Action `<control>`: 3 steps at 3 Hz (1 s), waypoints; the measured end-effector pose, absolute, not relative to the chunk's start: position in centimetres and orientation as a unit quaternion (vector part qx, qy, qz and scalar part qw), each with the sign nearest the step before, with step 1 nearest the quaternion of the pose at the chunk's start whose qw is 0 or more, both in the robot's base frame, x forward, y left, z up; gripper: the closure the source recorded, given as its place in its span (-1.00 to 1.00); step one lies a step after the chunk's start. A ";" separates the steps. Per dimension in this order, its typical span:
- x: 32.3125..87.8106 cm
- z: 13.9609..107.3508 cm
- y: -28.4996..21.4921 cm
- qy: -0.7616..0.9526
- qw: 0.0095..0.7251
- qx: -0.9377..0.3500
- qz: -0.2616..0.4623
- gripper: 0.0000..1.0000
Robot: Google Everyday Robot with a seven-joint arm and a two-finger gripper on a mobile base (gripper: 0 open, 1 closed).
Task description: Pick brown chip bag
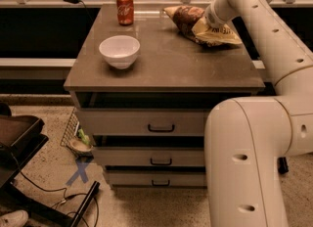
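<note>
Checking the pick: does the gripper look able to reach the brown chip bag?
Likely yes: the gripper is at the brown chip bag; the soda can and bowl stand well apart from it.

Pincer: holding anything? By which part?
Cannot tell. The pincer sits on the middle of the brown chip bag, and its own wrist hides any hold.

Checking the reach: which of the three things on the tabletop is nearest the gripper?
The brown chip bag: the gripper is right at it, while the red can and white bowl sit well away.
</note>
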State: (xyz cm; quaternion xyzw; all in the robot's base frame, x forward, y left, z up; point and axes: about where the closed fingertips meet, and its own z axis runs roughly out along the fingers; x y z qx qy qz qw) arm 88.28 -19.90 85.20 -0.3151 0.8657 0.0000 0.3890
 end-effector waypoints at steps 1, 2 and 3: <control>88.3 85.2 -19.9 0.866 0.389 -0.315 0.000 1.00; 88.3 85.4 -19.9 0.865 0.390 -0.316 -0.002 1.00; 89.0 89.3 -19.3 0.851 0.400 -0.335 -0.064 1.00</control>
